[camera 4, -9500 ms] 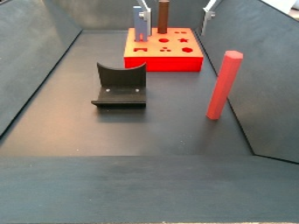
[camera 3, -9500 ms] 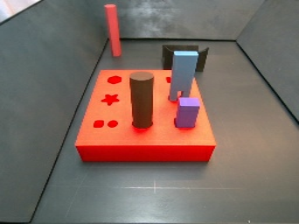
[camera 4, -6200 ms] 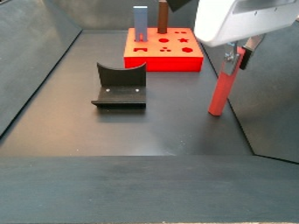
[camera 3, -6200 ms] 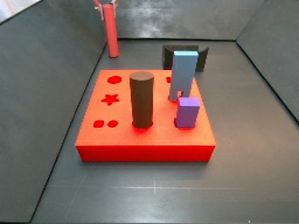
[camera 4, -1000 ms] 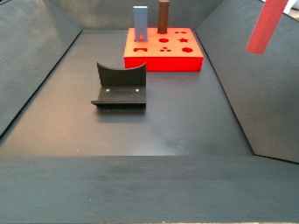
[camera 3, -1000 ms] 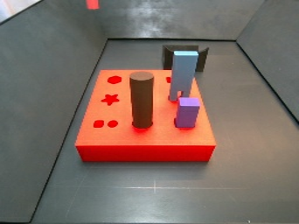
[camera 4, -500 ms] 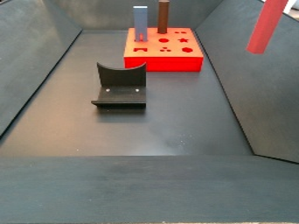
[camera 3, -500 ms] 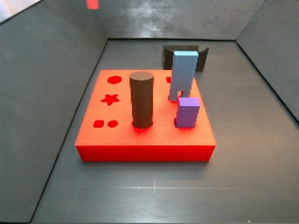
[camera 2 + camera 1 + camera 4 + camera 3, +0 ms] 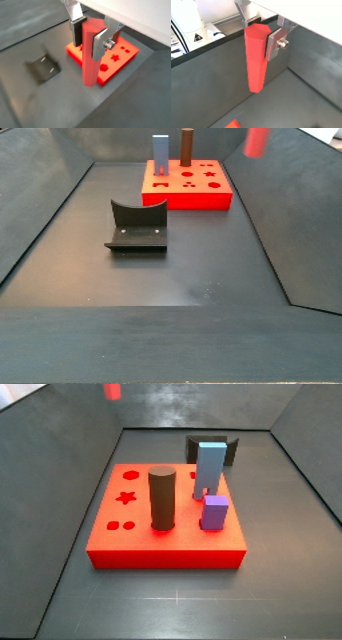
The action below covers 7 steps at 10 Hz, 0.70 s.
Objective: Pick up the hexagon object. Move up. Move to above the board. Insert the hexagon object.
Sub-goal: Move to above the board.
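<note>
Dark grey floor (image 9: pixel 174 268) enclosed by dark grey walls.
The tall red hexagon object (image 9: pixel 91 52) is pinched between the gripper (image 9: pixel 89 34) jaws, raised above the flat red board (image 9: pixel 105 70).

The dark grey desk (image 9: pixel 187 268) carries the board (image 9: pixel 168 549) and the fixture (image 9: pixel 138 226). In a side view the fixture (image 9: pixel 214 442) stands just behind the board, apparently apart from it, though the gap is hard to judge. The tool (image 9: pixel 91 34) hangs above, off the desk.
</note>
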Available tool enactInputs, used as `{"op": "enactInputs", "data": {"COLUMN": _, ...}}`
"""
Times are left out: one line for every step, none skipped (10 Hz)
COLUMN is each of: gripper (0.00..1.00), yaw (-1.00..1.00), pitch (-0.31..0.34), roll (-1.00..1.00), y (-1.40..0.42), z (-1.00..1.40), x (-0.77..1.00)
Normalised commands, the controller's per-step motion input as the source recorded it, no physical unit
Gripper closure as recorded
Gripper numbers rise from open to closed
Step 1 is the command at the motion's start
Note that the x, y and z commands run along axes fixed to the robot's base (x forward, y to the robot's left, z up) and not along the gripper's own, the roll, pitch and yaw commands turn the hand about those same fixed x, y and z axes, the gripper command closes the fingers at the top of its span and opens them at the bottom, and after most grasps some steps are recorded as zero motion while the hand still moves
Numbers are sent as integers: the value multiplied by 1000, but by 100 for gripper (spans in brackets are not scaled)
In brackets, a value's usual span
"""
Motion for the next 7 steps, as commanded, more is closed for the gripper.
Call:
{"op": "enactInputs", "data": {"gripper": 100, "yaw": -491, "pitch": 166, "roll": -22, "y": -1000, "z": 154, "x": 518}}
{"op": "enactInputs", "data": {"gripper": 100, "yaw": -253, "pitch": 165, "roll": -41, "y": -1000, "z": 159, "x": 528}}
{"op": "enactInputs", "data": {"gripper": 100, "yaw": -142, "pitch": 159, "roll": -32, "y": -1000, "z": 162, "x": 531}}
{"op": "enactInputs", "data": {"gripper": 100, "yaw": -24, "pitch": 166, "roll": -15, "y": -1000, "z": 167, "x": 544}}
{"op": "enactInputs", "data": {"gripper": 100, "yaw": -15, "pitch": 159, "roll": -25, "y": -1000, "z": 168, "x": 552}}
{"op": "enactInputs", "data": {"gripper": 100, "yaw": -7, "pitch": 157, "roll": 1, "y": -1000, "z": 168, "x": 563}}
{"op": "enactInputs", "data": {"gripper": 100, "yaw": -6, "pitch": 160, "roll": 9, "y": -1000, "z": 180, "x": 597}}
